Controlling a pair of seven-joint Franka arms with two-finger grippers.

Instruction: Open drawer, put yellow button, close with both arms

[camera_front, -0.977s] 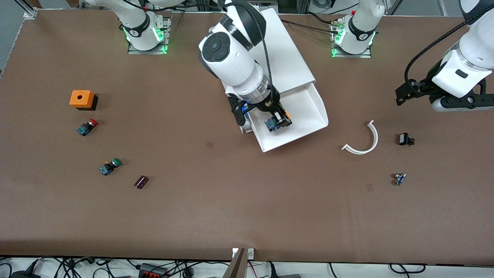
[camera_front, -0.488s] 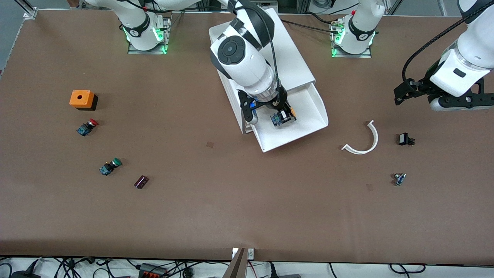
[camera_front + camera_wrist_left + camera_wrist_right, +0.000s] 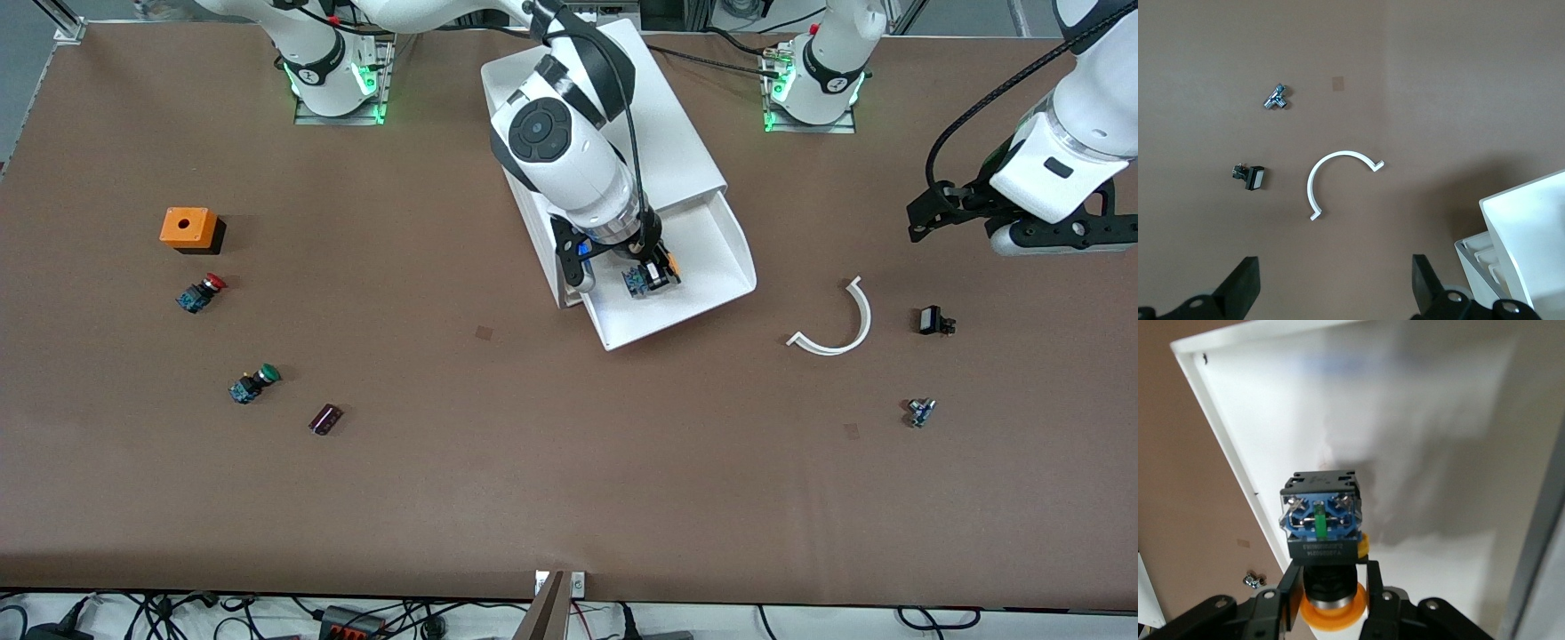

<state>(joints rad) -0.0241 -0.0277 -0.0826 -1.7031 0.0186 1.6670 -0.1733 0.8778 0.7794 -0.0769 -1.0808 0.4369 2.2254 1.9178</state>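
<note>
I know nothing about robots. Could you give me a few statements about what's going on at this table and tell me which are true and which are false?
1. The right gripper holds the yellow button over the open drawer. True.
2. The left gripper is gripping the curved white strip. False: it is open and hangs over the table with nothing in it; the strip lies on the table.
3. The red-capped button sits in the drawer. False: it lies on the table toward the right arm's end, beside the orange box.
4. The green-capped button is nearer to the front camera than the red-capped one. True.
</note>
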